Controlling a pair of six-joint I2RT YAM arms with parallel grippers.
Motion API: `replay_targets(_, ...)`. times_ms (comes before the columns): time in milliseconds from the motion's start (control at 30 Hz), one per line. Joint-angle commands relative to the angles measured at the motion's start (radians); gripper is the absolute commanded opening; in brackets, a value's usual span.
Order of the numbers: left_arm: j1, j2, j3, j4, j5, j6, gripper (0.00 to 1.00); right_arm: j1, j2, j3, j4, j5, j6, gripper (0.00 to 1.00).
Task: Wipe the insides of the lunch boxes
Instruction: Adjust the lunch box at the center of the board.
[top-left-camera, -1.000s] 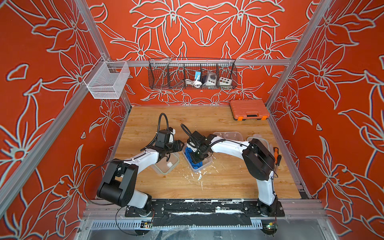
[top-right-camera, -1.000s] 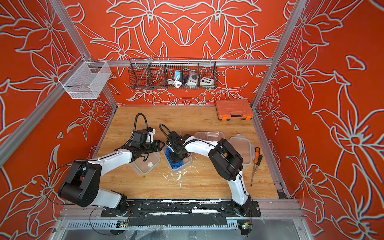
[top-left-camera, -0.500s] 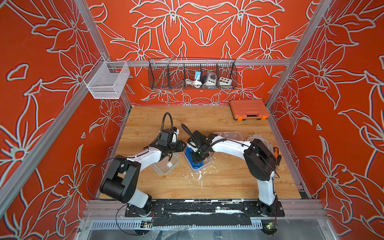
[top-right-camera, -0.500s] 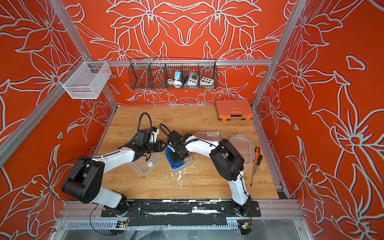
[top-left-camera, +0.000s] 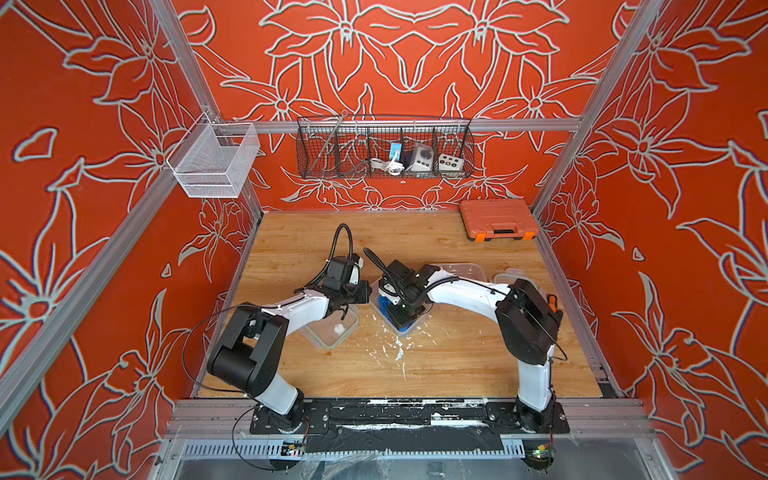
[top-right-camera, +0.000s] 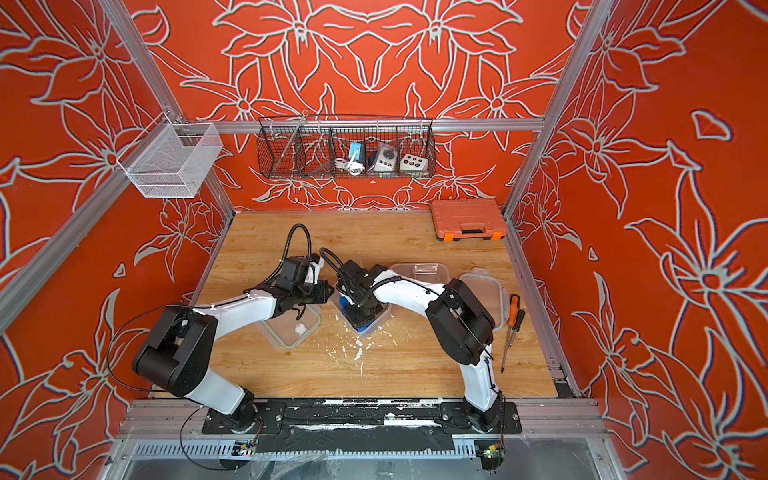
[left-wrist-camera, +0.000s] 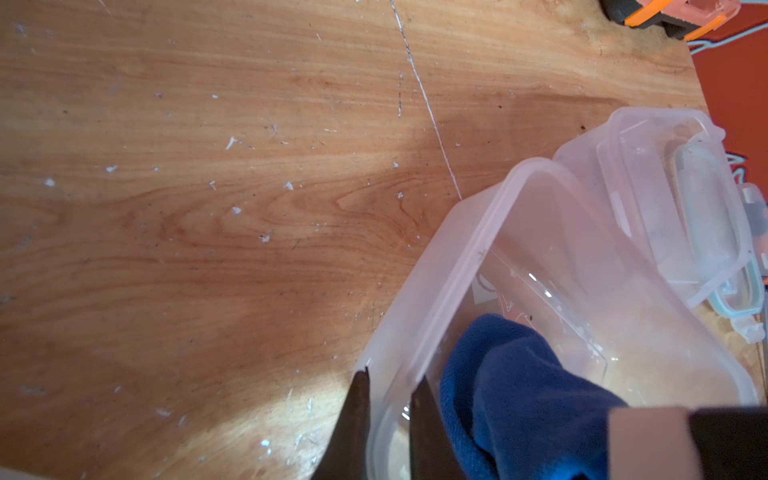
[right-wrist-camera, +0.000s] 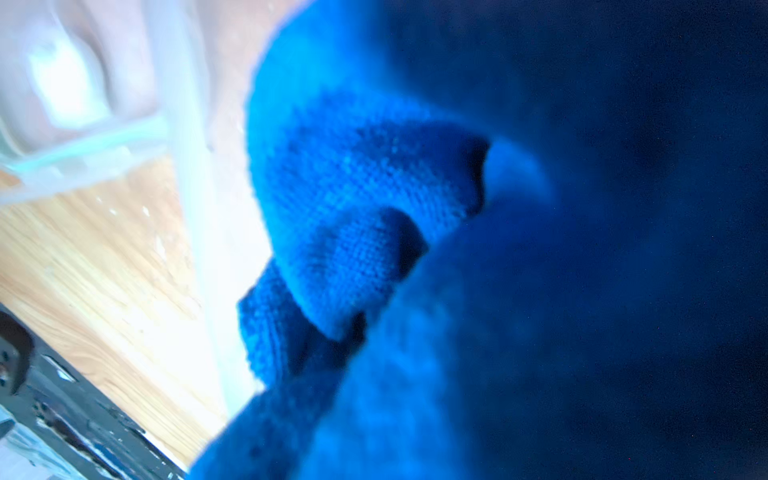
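Lunch box is found at mid-table, with a blue cloth inside. Its left wall is pinched between the nearly closed jaws of the left gripper. The cloth is clamped by the closed right gripper. A second lunch box is noted just to the left.

Top views bright, sharp, edges bowed; right wrist view blurred, blue-filled, dark
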Motion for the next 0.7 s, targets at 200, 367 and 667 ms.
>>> replay_targets(200, -0.016, -0.062, 0.014, -0.065, -0.1, 0.002, 0.1, -0.009, -0.01, 0.017, -0.293, 0.329, -0.137, 0.0)
replay_targets(367, -0.042, -0.073, 0.001, -0.092, -0.106, 0.002, 0.11, -0.045, 0.002, 0.032, -0.307, 0.48, -0.124, 0.0)
replay_targets(667, -0.063, -0.125, -0.078, -0.141, -0.077, -0.012, 0.11, -0.081, 0.047, 0.107, -0.167, 0.598, -0.052, 0.0)
